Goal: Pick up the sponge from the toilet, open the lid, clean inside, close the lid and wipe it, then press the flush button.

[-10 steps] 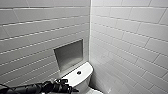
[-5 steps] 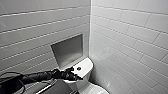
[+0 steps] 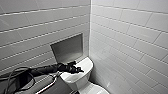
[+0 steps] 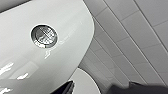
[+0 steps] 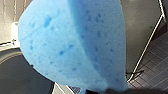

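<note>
Chrome flush button [image 4: 44,36] lies close below your left gripper [image 3: 75,68], its jaws seemingly parted; your right gripper [image 5: 112,91], farther off, clenches the sponge [image 5: 75,42].

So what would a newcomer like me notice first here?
Probably the black left gripper stretched over the white toilet in the tiled corner. In the left wrist view, the round flush button sits in the glossy tank top, and a bright blue sponge looms large before the right wrist camera.
</note>
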